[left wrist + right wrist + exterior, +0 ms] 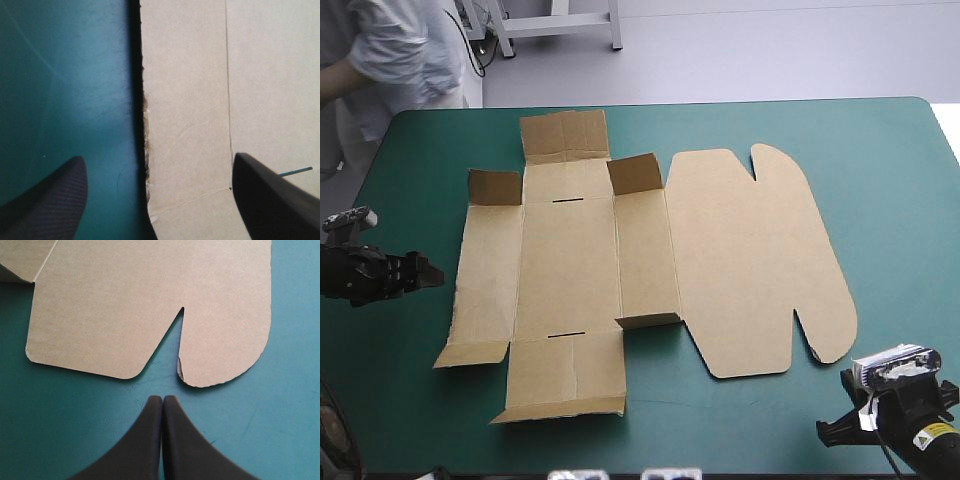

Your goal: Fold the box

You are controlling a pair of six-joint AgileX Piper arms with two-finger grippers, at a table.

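The brown box (570, 270) lies spread out as a flat cut sheet in the middle of the teal-green table. Three small corner flaps stand up, and the rounded lid panel (750, 260) lies flat on the right. My left gripper (428, 272) hovers just off the sheet's left edge. It is open in the left wrist view, where the gripper (157, 159) straddles the box's frayed left edge (146, 125). My right gripper (832, 430) sits near the front right corner of the table. It is shut, and the gripper (161, 398) points at the notch in the lid's rounded tabs (225, 340) without touching them.
Bare teal-green cover (880, 200) runs to the right of the lid and along the front edge. The table's left edge lies close behind my left arm.
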